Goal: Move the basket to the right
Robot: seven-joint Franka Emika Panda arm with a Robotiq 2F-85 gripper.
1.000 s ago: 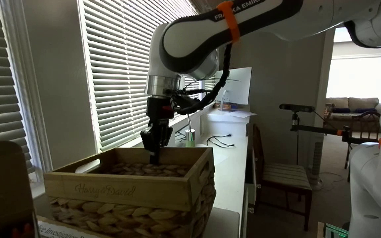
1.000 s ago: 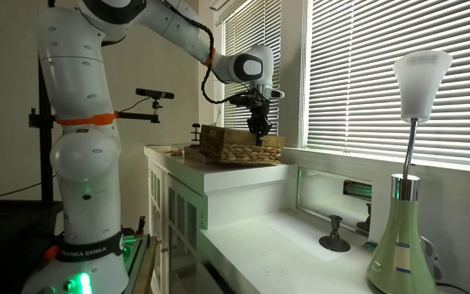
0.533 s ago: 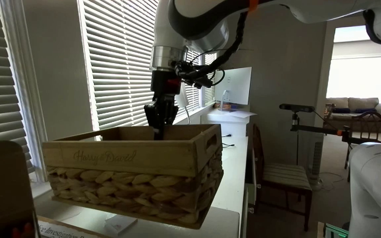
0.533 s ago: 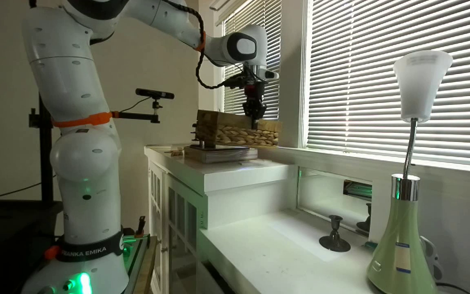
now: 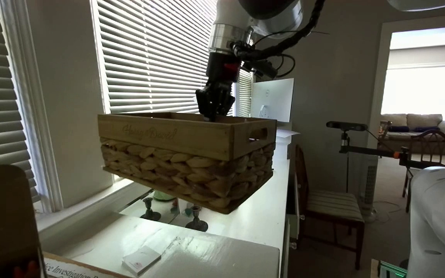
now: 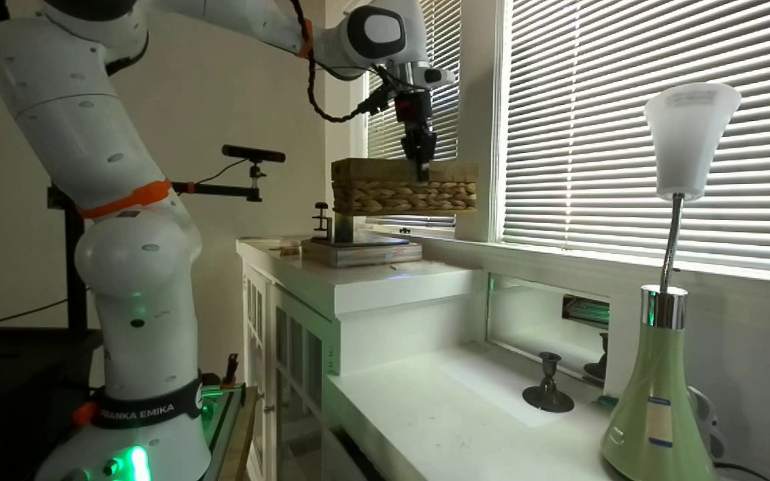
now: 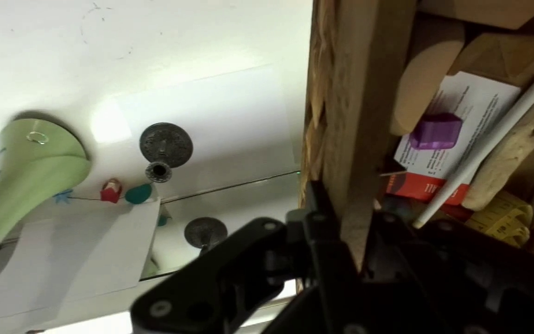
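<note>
The basket (image 5: 168,162) is a box with tan woven sides and a flat wooden rim band. It hangs in the air above the raised white counter, slightly tilted, and shows in both exterior views (image 6: 405,195). My gripper (image 5: 211,116) is shut on the basket's far wall, as also seen in an exterior view (image 6: 423,172). In the wrist view the rim (image 7: 364,106) runs between the two fingers (image 7: 348,213), one outside the basket and one inside. Inside lie a white-and-red card (image 7: 471,106), a purple piece (image 7: 436,131), a white stick (image 7: 489,144) and a yellow tape (image 7: 503,218).
Below is the raised white counter (image 6: 412,287) with a flat wooden box (image 6: 365,252) and a small white pack (image 5: 141,259). A lower white counter (image 6: 438,414) bears a dark candle holder (image 6: 549,384) and a green lamp (image 6: 659,401). Window blinds (image 5: 149,58) stand alongside.
The gripper has lifted the basket off the raised counter, well up into the air. In an exterior view it has also shifted right, uncovering the counter, the white pack and the candle holders.
</note>
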